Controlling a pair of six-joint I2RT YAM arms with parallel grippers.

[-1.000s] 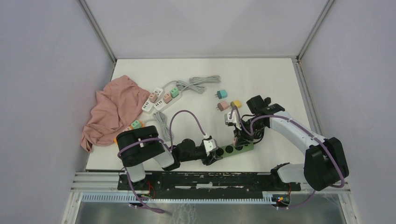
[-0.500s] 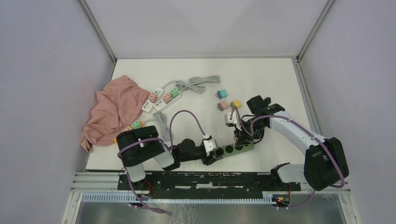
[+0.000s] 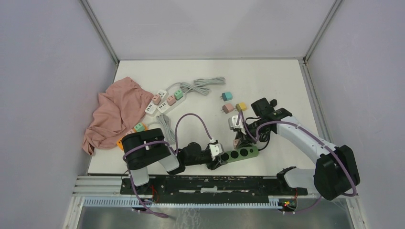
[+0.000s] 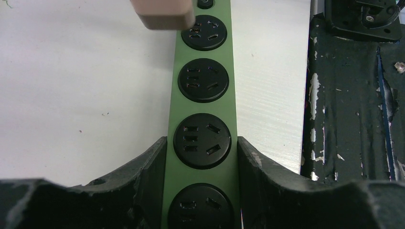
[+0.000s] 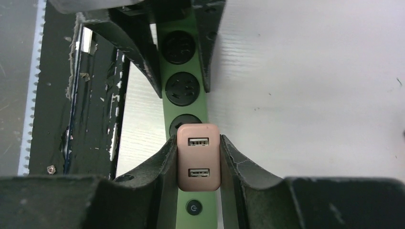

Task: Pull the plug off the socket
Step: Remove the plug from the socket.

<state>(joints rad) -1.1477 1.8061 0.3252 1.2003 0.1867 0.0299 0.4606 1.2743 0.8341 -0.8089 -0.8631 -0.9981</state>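
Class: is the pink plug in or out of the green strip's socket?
Out. The pink plug, in the right end effector, hangs beside the end socket, whose slots show bare.

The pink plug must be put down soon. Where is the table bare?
Bare: the far strip of the white table beyond the grey coiled cable and the teal cube adapter. Crowded: the left side, with crumpled pink cloth and white power strips.

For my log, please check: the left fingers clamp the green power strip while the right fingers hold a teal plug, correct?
Not quite: the right wrist view shows the plug in the right fingers is pink, not teal. The left fingers do clamp the green power strip.
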